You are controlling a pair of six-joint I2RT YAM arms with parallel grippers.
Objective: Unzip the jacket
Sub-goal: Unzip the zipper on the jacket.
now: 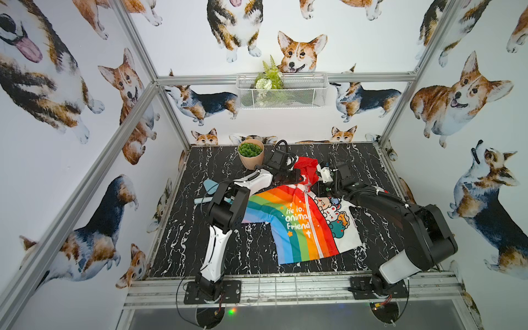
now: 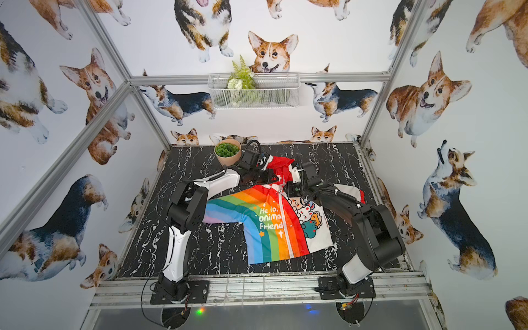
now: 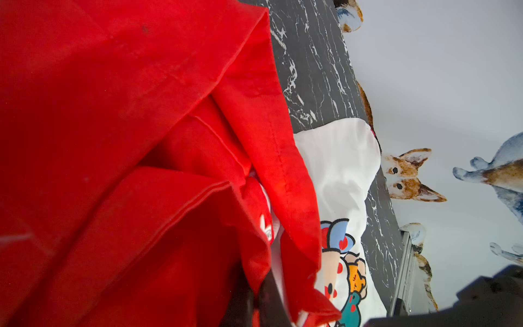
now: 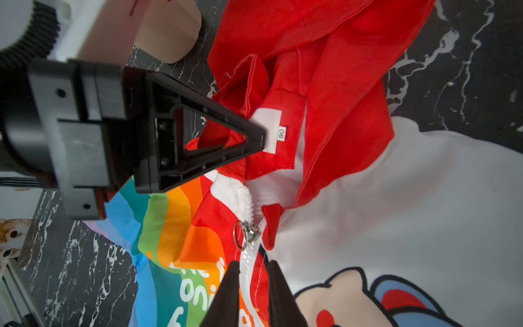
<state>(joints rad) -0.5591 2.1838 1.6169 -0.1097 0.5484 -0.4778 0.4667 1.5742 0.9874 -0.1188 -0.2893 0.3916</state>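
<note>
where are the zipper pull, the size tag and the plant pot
zipper pull (image 4: 249, 232): right wrist view, on the metal slider body
size tag (image 4: 271, 121): right wrist view, on the white label's bare middle
plant pot (image 1: 248, 160): a top view, on its tan side wall

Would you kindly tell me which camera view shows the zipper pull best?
The right wrist view: the zipper pull is close and sharp. In both top views it is a speck; in the left wrist view the red hood hides it.
</note>
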